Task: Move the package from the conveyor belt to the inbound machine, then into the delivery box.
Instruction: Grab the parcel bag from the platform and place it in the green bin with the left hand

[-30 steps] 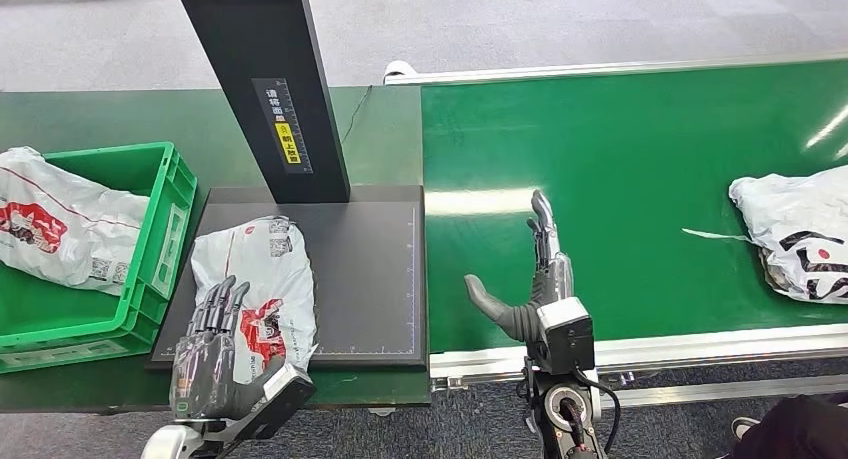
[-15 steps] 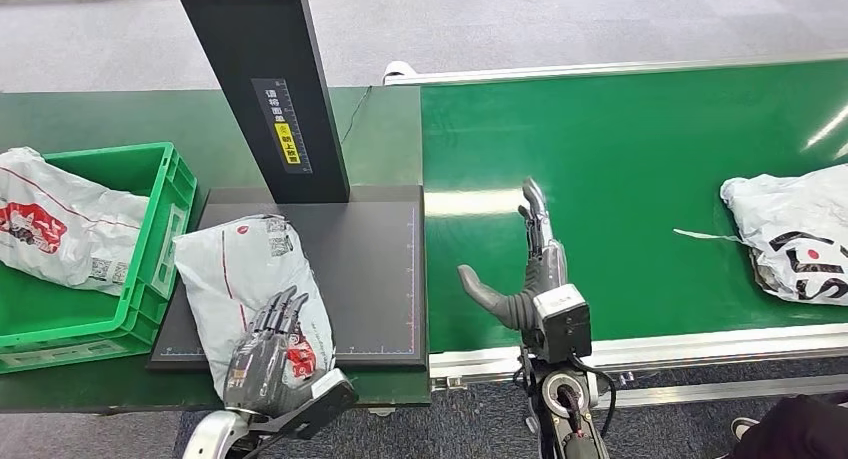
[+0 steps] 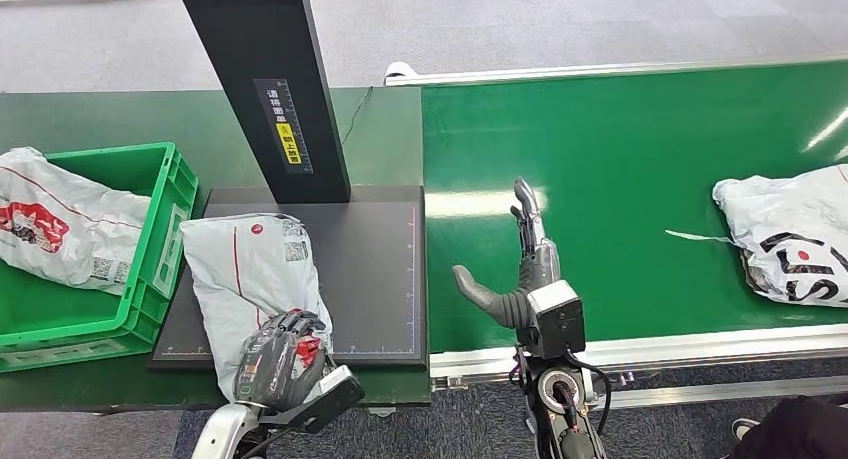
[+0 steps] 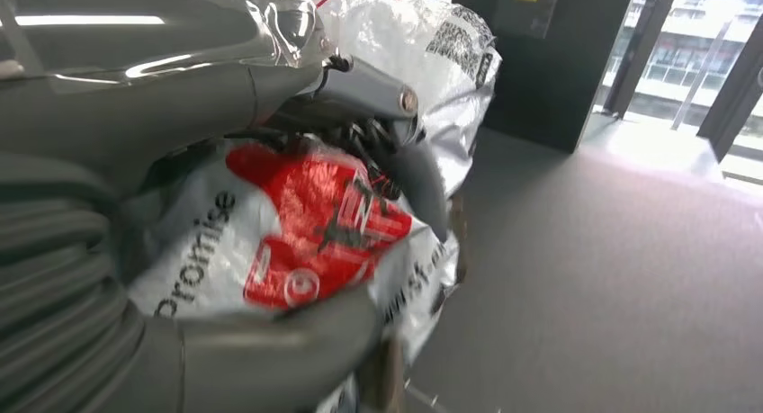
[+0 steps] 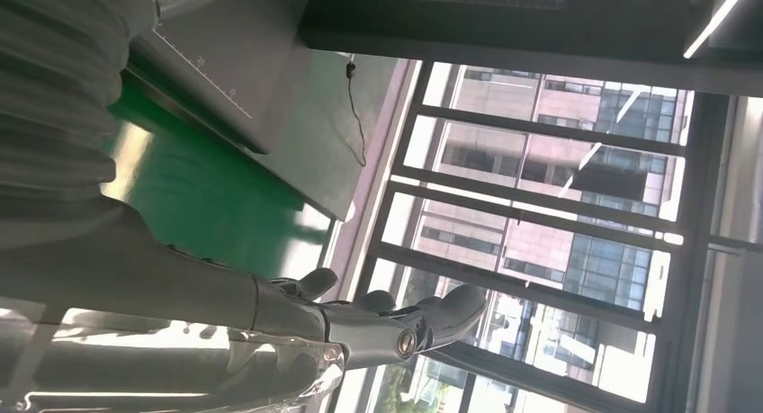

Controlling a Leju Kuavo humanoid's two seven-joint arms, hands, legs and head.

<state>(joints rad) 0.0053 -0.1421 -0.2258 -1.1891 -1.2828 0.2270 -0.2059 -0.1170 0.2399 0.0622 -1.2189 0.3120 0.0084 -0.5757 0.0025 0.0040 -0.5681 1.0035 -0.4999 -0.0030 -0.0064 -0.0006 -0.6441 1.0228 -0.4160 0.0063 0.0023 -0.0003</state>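
A white package (image 3: 255,284) with red print lies on the black platform of the inbound machine (image 3: 370,269), its near end hanging over the front edge. My left hand (image 3: 275,359) grips that near end (image 4: 306,224), fingers curled over the red logo. My right hand (image 3: 520,269) hovers over the green conveyor belt (image 3: 640,159) with fingers straight and thumb out, holding nothing; the right wrist view shows those fingers (image 5: 396,327) stretched out. A second white package (image 3: 785,234) lies on the belt at the far right. The green delivery box (image 3: 150,269) stands left of the machine.
Another white package (image 3: 55,224) lies inside the green box. The machine's black scanner column (image 3: 265,79) rises behind the platform. A dark shoe and trouser leg of a person (image 3: 790,429) show at the lower right, on the near side of the belt's metal rail.
My left hand slid toward the package's near end and its fingers curled around it. The package shifted and turned on the platform. The far-right package drifted left on the belt; my right hand edged left.
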